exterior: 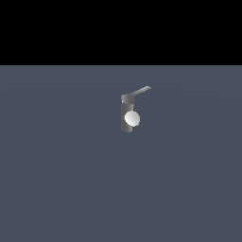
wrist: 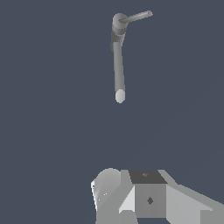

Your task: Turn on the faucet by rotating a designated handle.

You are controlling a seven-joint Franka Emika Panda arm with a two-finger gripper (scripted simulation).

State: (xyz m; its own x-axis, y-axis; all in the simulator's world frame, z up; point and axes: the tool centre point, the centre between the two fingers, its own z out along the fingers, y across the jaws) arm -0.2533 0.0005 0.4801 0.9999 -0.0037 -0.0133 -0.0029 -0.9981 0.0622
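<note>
The faucet (exterior: 126, 116) is a small dark grey upright post with a long spout pointing at the exterior camera, its pale round end showing. The handle (exterior: 141, 90) is a thin light grey lever that sticks out from the post's top toward the exterior view's right, slanting slightly up. In the wrist view the faucet (wrist: 118, 39) is seen from above, with its handle (wrist: 136, 17) and a pale-tipped spout end (wrist: 120, 95). Grey parts of my gripper (wrist: 144, 192) show at the picture's edge, well apart from the faucet and touching nothing. Whether its jaws are open or shut is not visible. The arm does not show in the exterior view.
The faucet stands alone on a flat blue-grey floor (exterior: 56, 179). A black band fills the area beyond the floor's far edge (exterior: 118, 65) in the exterior view.
</note>
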